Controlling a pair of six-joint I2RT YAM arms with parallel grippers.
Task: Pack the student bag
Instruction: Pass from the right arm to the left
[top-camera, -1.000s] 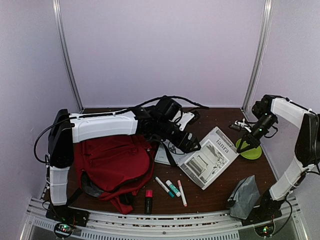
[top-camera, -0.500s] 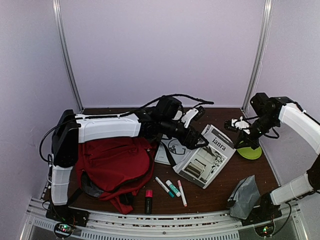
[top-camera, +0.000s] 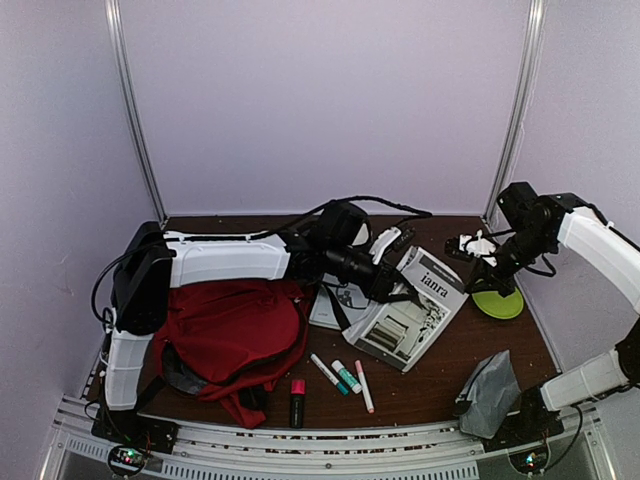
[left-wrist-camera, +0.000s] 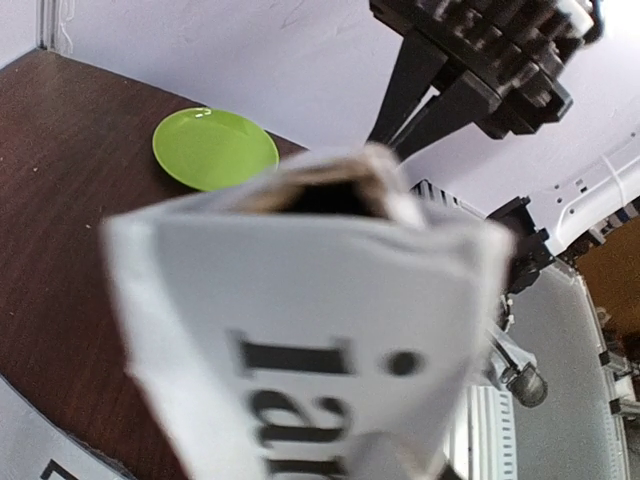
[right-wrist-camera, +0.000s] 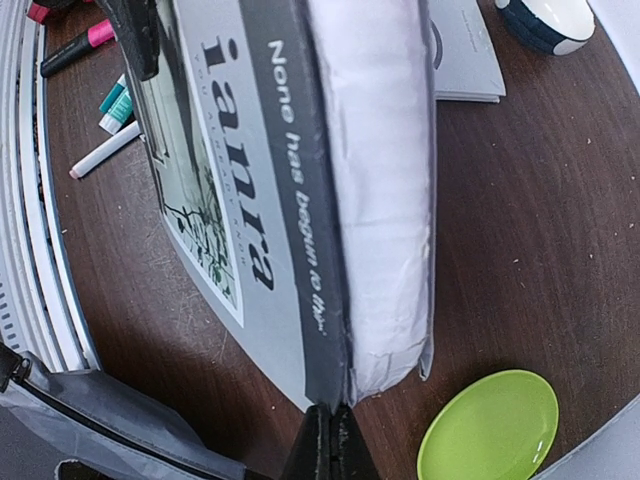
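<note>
The student bag (top-camera: 228, 332), red with black straps, lies slumped at the front left. My left arm reaches across it to the grey book titled "ianra" (top-camera: 415, 305), and my left gripper (top-camera: 398, 284) is shut on the book's far left edge, which is tipped up off the table. In the left wrist view the blurred book cover (left-wrist-camera: 300, 290) fills the frame between the jaws. My right gripper (top-camera: 490, 280) is shut on the book's right corner, holding it up. Its closed fingertips (right-wrist-camera: 331, 428) appear below the book's spine (right-wrist-camera: 300, 170).
A green plate (top-camera: 497, 303) lies right of the book, also seen as the plate (right-wrist-camera: 490, 430). A grey pouch (top-camera: 488, 380) stands at the front right. Markers (top-camera: 346, 377) and a pink highlighter (top-camera: 297, 400) lie at the front centre. A white booklet (top-camera: 335, 305) is under the left arm.
My left gripper has closed on the book's edge. My right arm has swung up and left from over the green plate with the book's corner in its grip.
</note>
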